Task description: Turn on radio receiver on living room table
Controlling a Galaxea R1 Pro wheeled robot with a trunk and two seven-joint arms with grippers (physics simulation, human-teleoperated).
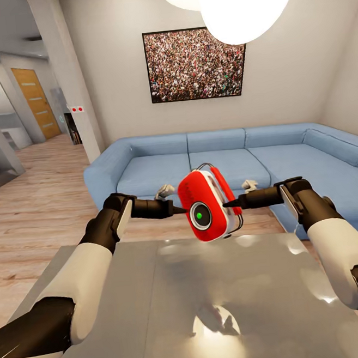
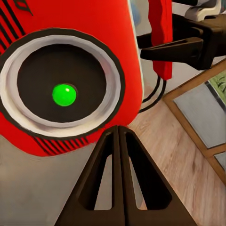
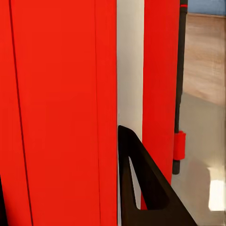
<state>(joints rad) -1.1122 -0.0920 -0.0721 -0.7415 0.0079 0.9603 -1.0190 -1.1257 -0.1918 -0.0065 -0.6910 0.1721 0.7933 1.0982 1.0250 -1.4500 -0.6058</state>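
While a blue sofa (image 1: 221, 164) spans the frame's middle, a grey desk (image 1: 175, 310) fills the bottom. Above its far edge, at centre, the red radio (image 1: 209, 204) hangs lifted, dial green. Right gripper (image 1: 228, 203) is clamped on its side; left gripper (image 1: 177, 209), fingers together, touches its face. Judging by green, it's on; setting down remains.
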